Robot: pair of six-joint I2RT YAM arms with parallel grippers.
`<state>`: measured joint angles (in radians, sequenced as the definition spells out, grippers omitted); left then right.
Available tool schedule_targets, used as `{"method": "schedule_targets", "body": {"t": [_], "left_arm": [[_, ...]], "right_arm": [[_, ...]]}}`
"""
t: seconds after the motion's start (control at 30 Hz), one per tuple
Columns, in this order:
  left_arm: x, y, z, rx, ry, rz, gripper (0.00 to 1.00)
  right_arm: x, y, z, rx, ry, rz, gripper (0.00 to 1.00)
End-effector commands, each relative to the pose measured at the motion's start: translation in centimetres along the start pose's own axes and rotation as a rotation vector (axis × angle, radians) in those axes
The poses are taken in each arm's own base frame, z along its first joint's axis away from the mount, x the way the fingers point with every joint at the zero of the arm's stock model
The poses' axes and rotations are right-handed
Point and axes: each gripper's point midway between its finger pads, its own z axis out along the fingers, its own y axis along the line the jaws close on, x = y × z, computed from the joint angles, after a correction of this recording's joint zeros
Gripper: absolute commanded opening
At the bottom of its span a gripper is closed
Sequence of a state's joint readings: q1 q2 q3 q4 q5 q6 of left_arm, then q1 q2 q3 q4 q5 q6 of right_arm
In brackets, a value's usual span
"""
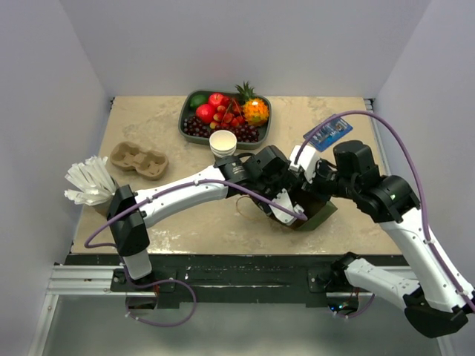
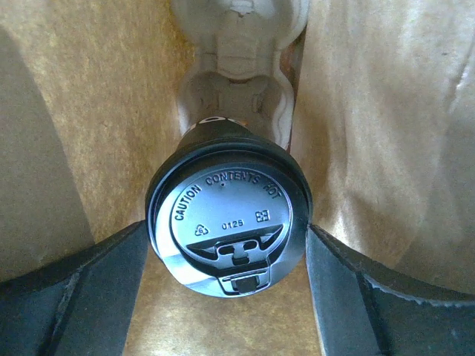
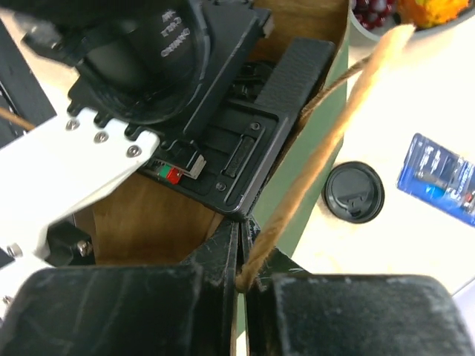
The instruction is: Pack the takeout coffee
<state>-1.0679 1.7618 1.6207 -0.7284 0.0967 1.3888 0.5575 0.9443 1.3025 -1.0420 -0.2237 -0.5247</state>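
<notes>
The takeout coffee (image 2: 228,222), a cup under a black lid printed with a hot-contents caution, is held inside the brown paper bag (image 2: 386,111), above the near pocket of a pale pulp carrier (image 2: 237,74). My left gripper (image 2: 226,231) reaches down into the bag, and its dark fingers (image 2: 74,297) touch the lid's rim on both sides. From above, the bag (image 1: 320,215) shows green beside the left arm, and the coffee is hidden inside it. My right gripper (image 3: 243,248) is shut on the bag's rim by the twine handle (image 3: 334,141).
A loose black lid (image 3: 354,192) and a blue packet (image 1: 327,133) lie right of the bag. Behind are a fruit tray (image 1: 182,122) and a stack of white cups (image 1: 223,142). An empty pulp carrier (image 1: 139,159) and white bundle (image 1: 89,182) sit left.
</notes>
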Motion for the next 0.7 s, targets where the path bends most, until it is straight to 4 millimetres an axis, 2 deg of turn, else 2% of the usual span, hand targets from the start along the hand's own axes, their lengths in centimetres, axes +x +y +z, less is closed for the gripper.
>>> {"method": "schedule_targets", "body": {"t": [0.0,0.1,0.23,0.3,0.43,0.53,0.57,0.6,0.67], "left_arm": [[-1.3,0.3,0.7,-0.032,-0.043,-0.03,0.0],[-1.3,0.6,0.8,-0.05,-0.046,-0.037,0.0],[-1.6,0.4,1.2,-0.045,-0.058,-0.044,0.0],[-1.8,0.4,1.3,-0.049,-0.068,-0.051,0.0],[-2.2,0.5,1.5,-0.061,-0.092,-0.056,0.0],[-2.4,0.3,1.7,-0.063,-0.103,-0.043,0.0],[-2.4,0.1,1.9,-0.057,-0.105,-0.042,0.0],[-2.3,0.0,2.1,-0.052,-0.104,-0.04,0.0],[-2.3,-0.1,2.3,-0.046,-0.098,-0.03,0.0]], "right_arm": [[-3.3,-1.8,-0.1,0.07,-0.087,0.054,0.13],[-2.9,-1.9,-0.3,0.067,-0.033,0.092,0.23],[-2.6,-2.0,-1.4,0.087,0.007,0.142,0.27],[-2.4,-2.1,-1.7,0.098,0.011,0.147,0.35],[-2.9,-2.8,-1.7,0.116,0.005,0.175,0.37],[-3.8,-3.6,-1.8,0.129,-0.018,0.179,0.18],[-4.2,-3.6,-1.5,0.113,-0.029,0.18,0.07],[-4.4,-3.6,-1.4,0.103,-0.034,0.179,0.02],[-4.8,-3.3,-1.2,0.075,-0.046,0.177,0.0]]}}
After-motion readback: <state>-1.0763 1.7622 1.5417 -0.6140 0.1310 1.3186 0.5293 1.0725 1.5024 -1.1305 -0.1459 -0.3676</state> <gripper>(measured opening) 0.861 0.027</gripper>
